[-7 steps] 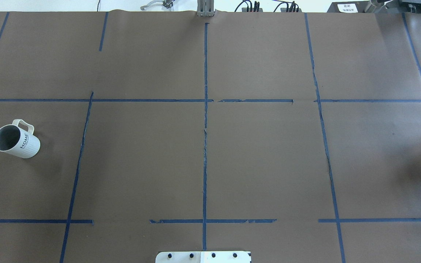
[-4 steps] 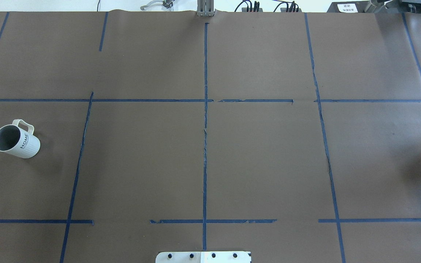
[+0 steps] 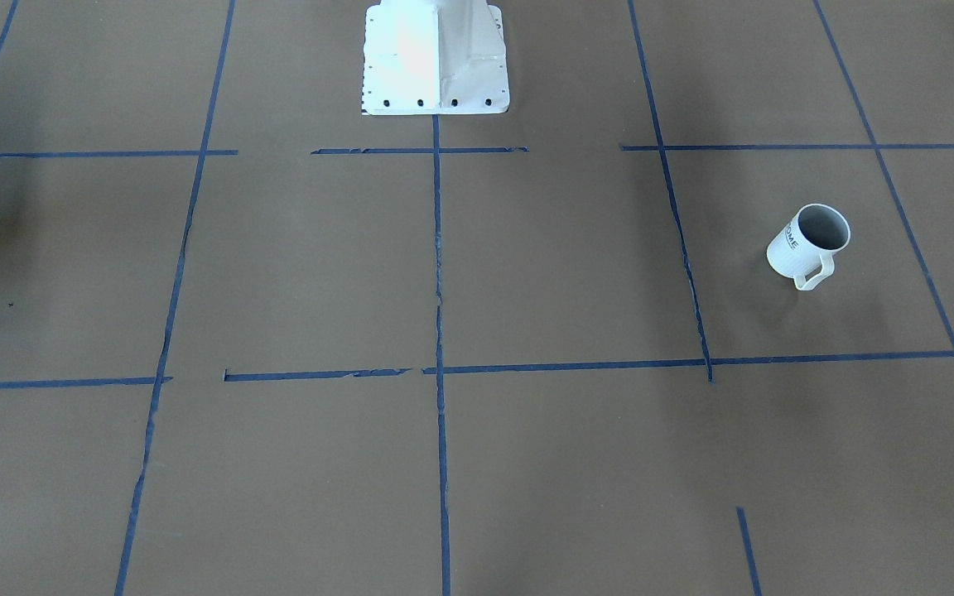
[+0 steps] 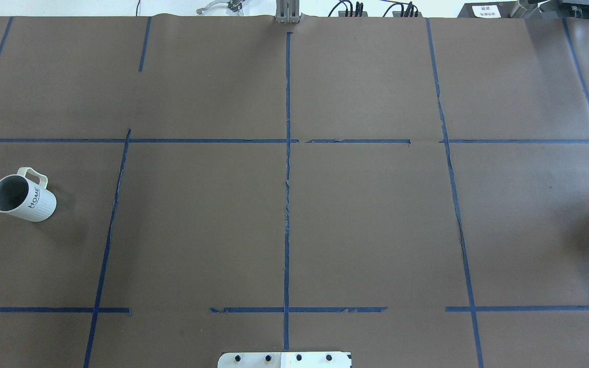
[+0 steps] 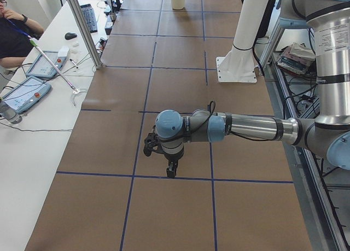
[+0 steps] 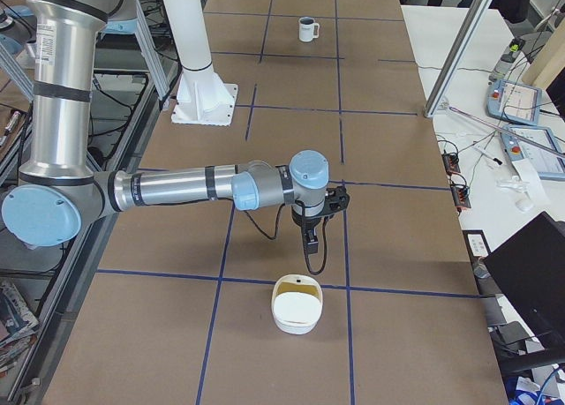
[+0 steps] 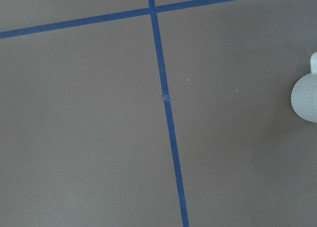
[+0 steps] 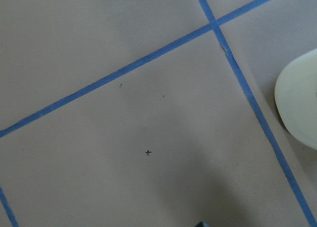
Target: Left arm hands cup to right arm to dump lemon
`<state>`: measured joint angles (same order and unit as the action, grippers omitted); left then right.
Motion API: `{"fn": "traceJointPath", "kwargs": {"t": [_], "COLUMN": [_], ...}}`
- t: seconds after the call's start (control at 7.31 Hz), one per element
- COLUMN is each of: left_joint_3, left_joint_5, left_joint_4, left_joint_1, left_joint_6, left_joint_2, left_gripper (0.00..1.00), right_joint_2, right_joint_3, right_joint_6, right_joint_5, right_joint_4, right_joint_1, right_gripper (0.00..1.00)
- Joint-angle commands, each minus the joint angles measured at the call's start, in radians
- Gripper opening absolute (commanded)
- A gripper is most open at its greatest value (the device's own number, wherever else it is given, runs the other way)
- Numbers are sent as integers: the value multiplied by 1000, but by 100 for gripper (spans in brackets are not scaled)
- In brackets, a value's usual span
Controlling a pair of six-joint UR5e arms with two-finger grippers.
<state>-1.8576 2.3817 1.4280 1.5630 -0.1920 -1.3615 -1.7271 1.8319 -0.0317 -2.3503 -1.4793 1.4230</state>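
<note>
- Across the table from the robot, the front-facing camera finds the cup (image 3: 808, 244) standing upright on the brown-papered table (image 3: 576, 273), on the robot's left side. Its mouth is open to the ceiling and its handle points away from the white base (image 3: 436, 58). Blue tape lines (image 3: 438, 273) cut the paper into squares, and the cup sits alone inside one of them.
- Overhead exterior: the cup stands near the view's left edge, "HOME" lettering readable on its ribbed side, grey inside showing. Neither arm reaches into this view.
- Exterior left: the left arm (image 5: 251, 128) stretches level over the table, its left gripper (image 5: 171, 173) pointing straight down high above the paper. Whether the fingers are apart or together cannot be told from here. An operator (image 5: 13, 27) sits at the side desk.
- Exterior right: the right arm (image 6: 177, 189) mirrors that pose, with the right gripper (image 6: 310, 244) hanging downward and a black cable looping beside it (finger state again impossible to judge). A cream container (image 6: 296, 310) rests on the paper near the gripper, on the camera's side of it. The cup is small at the table's far end, well apart from this arm.
- Left wrist-mounted: only the cup's ribbed white side shows, at the right edge, beside a tape crossing.
- Right wrist-mounted: the cream container's rounded edge enters from the right, next to a tape line.
</note>
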Motion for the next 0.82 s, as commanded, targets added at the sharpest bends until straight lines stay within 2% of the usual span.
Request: {"fn": "traceJointPath", "kwargs": {"t": [0.0, 0.68], "left_joint_3": [11, -11], "left_joint_5": [-2, -1], "left_joint_4": [2, 2], "left_joint_1": [0, -1], "left_joint_6": [0, -1], "left_joint_2": [1, 15], "left_gripper": [100, 100], "right_joint_2": [-29, -57], "right_joint_3": [1, 6], "right_joint_6": [-2, 53], "right_joint_5": [0, 0], "right_joint_4": [4, 5], "right_joint_1": [-1, 37], "right_gripper": [100, 100]}}
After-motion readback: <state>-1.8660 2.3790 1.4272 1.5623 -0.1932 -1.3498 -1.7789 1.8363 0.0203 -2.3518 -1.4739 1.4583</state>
